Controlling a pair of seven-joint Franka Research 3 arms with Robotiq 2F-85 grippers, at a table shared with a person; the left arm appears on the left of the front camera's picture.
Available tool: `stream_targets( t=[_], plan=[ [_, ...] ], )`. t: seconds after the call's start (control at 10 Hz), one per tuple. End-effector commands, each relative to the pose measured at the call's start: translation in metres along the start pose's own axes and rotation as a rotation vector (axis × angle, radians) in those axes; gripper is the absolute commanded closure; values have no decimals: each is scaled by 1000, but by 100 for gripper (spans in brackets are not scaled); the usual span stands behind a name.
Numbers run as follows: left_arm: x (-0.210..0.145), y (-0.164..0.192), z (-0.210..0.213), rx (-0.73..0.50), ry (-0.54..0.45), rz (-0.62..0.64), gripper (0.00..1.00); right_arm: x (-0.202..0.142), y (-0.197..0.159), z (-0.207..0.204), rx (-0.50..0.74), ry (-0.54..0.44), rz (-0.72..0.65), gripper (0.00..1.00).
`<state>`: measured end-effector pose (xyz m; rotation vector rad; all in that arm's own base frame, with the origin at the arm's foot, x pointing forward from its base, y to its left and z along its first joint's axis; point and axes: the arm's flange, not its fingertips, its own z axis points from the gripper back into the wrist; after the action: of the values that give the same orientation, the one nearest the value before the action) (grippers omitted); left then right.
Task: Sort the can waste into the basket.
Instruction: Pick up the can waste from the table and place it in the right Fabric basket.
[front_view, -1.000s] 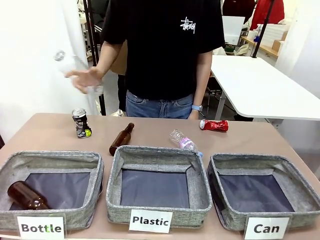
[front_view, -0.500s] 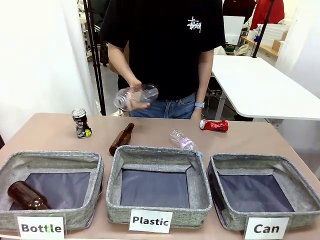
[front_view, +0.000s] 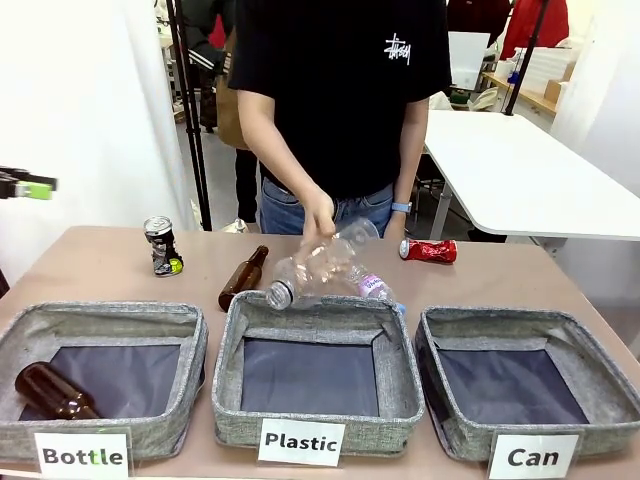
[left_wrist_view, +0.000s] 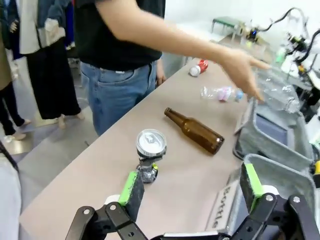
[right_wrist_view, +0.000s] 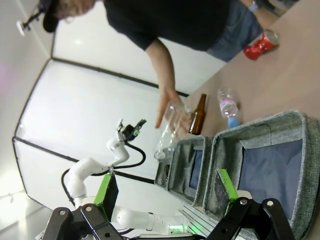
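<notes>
The dark can (front_view: 160, 245) with a silver top stands at the table's far left. The red can (front_view: 428, 250) lies on its side at the far right. The grey "Can" basket (front_view: 497, 322) sits at the front right with nothing in it. My left gripper (front_view: 22, 185) hovers open, high at the left edge. In the left wrist view, my left gripper (left_wrist_view: 191, 183) is open just short of the dark can (left_wrist_view: 150, 155), with the red can (left_wrist_view: 198, 67) far off. My right gripper (right_wrist_view: 165, 192) is open above the basket (right_wrist_view: 265, 122), the red can (right_wrist_view: 260, 44) beyond it.
A person's hand (front_view: 320, 222) holds a clear plastic bottle (front_view: 318, 268) over the back rim of the "Plastic" bin (front_view: 300, 305). A brown bottle (front_view: 244, 277) and a second clear bottle (front_view: 372, 285) lie behind that bin. The "Bottle" bin (front_view: 100, 315) holds another brown bottle (front_view: 52, 391).
The person's hand has carried the clear bottle from high at the left down to above the "Plastic" bin. My left gripper's tip has come into the front view at the left edge.
</notes>
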<state>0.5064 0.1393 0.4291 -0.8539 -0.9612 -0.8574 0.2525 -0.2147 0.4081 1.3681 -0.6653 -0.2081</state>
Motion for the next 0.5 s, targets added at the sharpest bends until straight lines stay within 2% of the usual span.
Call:
stream_targets(
  t=[0.0,0.2,0.3,0.4],
  plan=[
    [7,21,-29,-10,69,-12,0,3,0,-1,20,-20,26,0],
    [11,46,-66,-1,152,20,0,3,0,-1,20,-20,26,0],
    [7,60,-80,11,210,-14,0,3,0,-1,20,-20,26,0],
    [1,72,-86,8,260,-156,0,3,0,-1,20,-20,26,0]
  ],
)
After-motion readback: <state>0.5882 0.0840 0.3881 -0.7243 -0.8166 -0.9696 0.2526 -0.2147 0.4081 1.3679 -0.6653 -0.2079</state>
